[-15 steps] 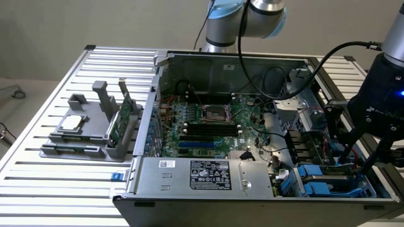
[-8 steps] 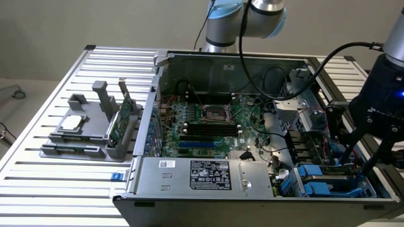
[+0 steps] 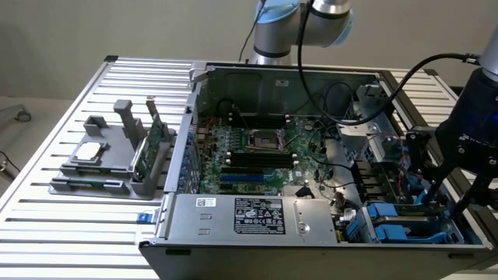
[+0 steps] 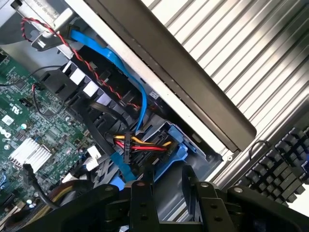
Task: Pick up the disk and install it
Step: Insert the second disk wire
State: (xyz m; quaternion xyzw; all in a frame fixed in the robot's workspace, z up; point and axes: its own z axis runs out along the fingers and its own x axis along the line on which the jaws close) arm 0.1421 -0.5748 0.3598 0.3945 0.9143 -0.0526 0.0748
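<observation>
Here, case point(image 3: 311, 259) holding motherboard point(image 3: 300, 137), pincer point(image 4: 166, 170) at blue bracket point(image 4: 175, 146)

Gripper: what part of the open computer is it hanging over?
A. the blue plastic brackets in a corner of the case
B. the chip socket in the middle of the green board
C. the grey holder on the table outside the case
A: the gripper hangs over the blue plastic brackets in a corner of the case, with the same blue plastic just beyond its fingers in the wrist view.

Claw point(image 4: 166, 170) base cropped (keyboard point(image 4: 281, 165) too)
</observation>
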